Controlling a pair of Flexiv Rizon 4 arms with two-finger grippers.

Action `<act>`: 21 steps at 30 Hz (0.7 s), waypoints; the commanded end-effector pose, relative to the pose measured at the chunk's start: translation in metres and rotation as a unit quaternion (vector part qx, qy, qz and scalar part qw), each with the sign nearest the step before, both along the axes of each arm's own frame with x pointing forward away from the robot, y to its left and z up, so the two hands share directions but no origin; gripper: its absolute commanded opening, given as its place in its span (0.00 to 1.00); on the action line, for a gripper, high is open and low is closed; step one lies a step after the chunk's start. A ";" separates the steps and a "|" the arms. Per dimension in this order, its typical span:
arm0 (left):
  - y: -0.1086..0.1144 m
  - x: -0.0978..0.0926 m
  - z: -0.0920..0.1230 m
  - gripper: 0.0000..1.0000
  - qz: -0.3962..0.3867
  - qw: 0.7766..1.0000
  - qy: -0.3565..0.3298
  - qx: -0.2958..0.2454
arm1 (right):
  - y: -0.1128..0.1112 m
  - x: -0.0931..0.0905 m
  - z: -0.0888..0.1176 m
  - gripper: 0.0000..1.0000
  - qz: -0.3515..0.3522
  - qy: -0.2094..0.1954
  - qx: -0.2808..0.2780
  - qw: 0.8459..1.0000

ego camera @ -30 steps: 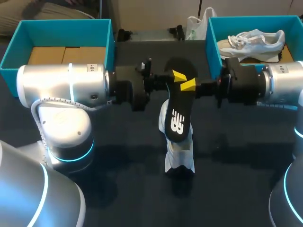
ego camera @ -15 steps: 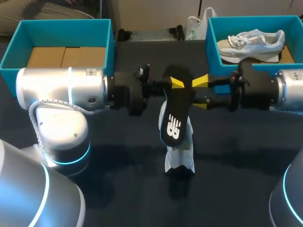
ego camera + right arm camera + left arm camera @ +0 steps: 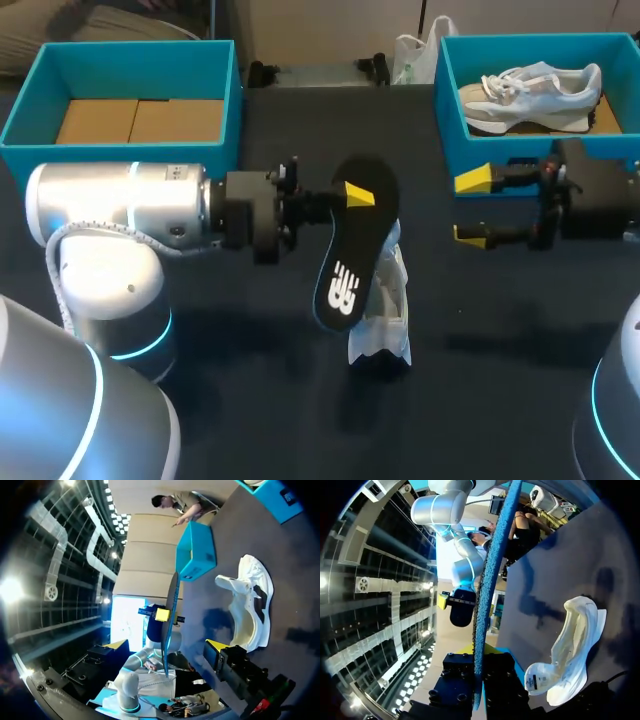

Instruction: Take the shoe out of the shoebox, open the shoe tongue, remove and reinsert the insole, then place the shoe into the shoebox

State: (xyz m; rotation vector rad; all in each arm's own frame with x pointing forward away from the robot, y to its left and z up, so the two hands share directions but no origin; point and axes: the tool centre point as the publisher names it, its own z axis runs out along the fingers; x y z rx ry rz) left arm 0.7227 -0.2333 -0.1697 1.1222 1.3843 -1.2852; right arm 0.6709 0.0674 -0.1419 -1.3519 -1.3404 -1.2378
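Observation:
My left gripper (image 3: 352, 195) is shut on the toe end of a black insole (image 3: 345, 262) with a white logo, which hangs slanted above the table. In the left wrist view the insole (image 3: 485, 595) shows edge-on between the fingers of the left gripper (image 3: 477, 660). Under it a white shoe (image 3: 385, 305) lies on the dark table, also seen as the shoe (image 3: 570, 650) and the shoe (image 3: 251, 600). My right gripper (image 3: 470, 207) stands open to the right of the insole, apart from it. From the right gripper (image 3: 166, 645) the insole (image 3: 170, 625) stands ahead.
A teal shoebox (image 3: 447, 100) at the back right holds a second pale shoe (image 3: 535, 88). Another teal box (image 3: 120, 150) at the back left has cardboard inside; it shows in the right wrist view as the teal box (image 3: 197, 555). A plastic bag (image 3: 418, 55) lies between the boxes.
My right gripper opened, let go of the insole and drew back to the right. My left gripper kept the insole and shifted it left and nearer, its lower end swinging left.

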 end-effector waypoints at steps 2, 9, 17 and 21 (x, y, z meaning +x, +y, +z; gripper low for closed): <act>0.003 -0.004 -0.008 0.00 0.002 1.000 -0.001 -0.014 | -0.014 0.000 -0.001 1.00 0.006 0.006 -0.002 1.000; 0.003 -0.006 -0.011 0.00 0.003 1.000 -0.026 -0.005 | -0.017 0.003 -0.007 1.00 0.004 0.025 -0.019 0.999; 0.003 -0.006 -0.011 0.00 0.003 1.000 -0.026 -0.005 | -0.017 0.003 -0.007 1.00 0.004 0.025 -0.019 0.999; 0.003 -0.006 -0.011 0.00 0.003 1.000 -0.026 -0.005 | -0.017 0.003 -0.007 1.00 0.004 0.025 -0.019 0.999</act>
